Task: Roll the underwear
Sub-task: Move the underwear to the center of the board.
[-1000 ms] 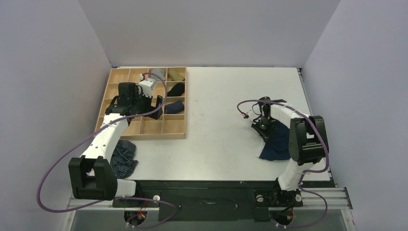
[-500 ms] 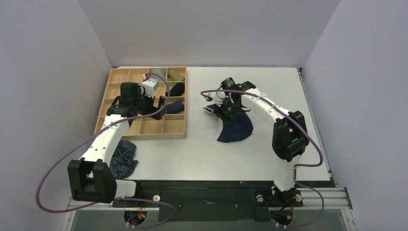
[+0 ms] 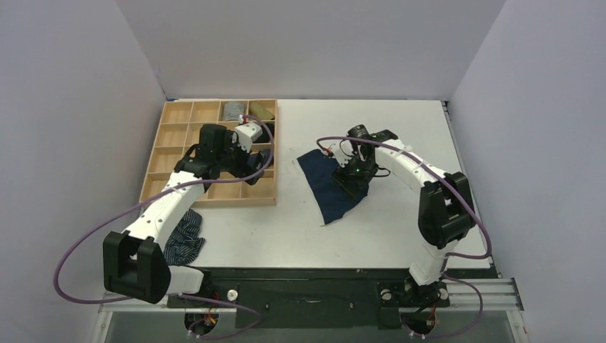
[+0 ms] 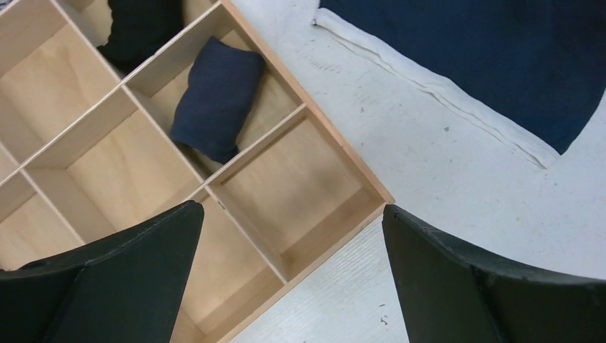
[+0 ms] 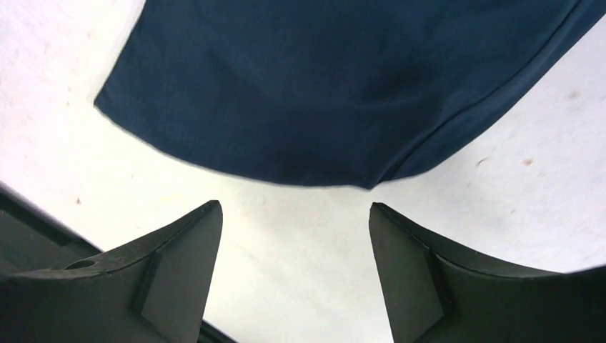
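Note:
The underwear [image 3: 323, 184] is navy cloth lying flat on the table's middle, its white waistband [image 4: 429, 89] towards the tray. In the right wrist view its lower edge [image 5: 336, 86] lies just ahead of my fingertips. My right gripper [image 3: 351, 179] [image 5: 294, 207] hovers over the cloth's right edge, open, with only bare table between its fingers. My left gripper [image 3: 251, 160] [image 4: 291, 211] stands wide open above the tray's near right corner, holding nothing.
A wooden compartment tray [image 3: 214, 201] [image 4: 357, 171] sits at the left, with a navy roll [image 4: 214, 96], a black roll [image 4: 139, 25] and other rolled items in its right cells. A striped garment [image 3: 184, 232] lies crumpled near the left arm's base.
My right gripper carried the underwear from the table's right side towards the middle, opened and let it go; it now lies spread flat. My left gripper moved right across the tray.

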Controlling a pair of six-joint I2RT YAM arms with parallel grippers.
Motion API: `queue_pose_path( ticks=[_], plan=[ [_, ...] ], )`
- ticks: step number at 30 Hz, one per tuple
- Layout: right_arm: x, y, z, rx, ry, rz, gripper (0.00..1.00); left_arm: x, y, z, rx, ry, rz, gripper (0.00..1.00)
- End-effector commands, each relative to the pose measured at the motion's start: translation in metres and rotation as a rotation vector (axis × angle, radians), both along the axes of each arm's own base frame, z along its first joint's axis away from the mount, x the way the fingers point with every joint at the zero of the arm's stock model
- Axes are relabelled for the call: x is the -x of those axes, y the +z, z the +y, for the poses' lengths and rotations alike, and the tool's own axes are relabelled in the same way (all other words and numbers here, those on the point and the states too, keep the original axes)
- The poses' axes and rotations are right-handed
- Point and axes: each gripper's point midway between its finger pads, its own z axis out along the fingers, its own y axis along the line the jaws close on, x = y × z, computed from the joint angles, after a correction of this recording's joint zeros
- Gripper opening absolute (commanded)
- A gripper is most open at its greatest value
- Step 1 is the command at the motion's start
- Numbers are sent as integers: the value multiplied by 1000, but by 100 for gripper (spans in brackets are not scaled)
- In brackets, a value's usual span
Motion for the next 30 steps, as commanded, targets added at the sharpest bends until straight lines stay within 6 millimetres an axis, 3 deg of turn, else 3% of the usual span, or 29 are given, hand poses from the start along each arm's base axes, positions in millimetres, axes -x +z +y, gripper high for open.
queue_pose_path(
  ticks=[1,8,11,16,23,26,30],
  plan=[
    [20,11,2,-62,35,-35,71,-12,8,-19,52,-54,-69,97],
    [44,-4,17,-64,168,-56,68,-6,16,-23,84,-74,-80,97],
    [55,-12,35,-59,236,-57,67,-3,17,-17,71,-51,-91,97],
    [62,-23,56,16,335,-102,67,-4,29,12,111,38,-83,97],
    [73,-42,82,100,452,-117,62,-10,40,68,181,182,-61,97],
    [75,-53,88,128,482,-110,58,-8,42,75,180,200,-66,97],
    [69,-57,90,154,481,-122,42,-7,42,74,188,192,-59,97]
  ],
)
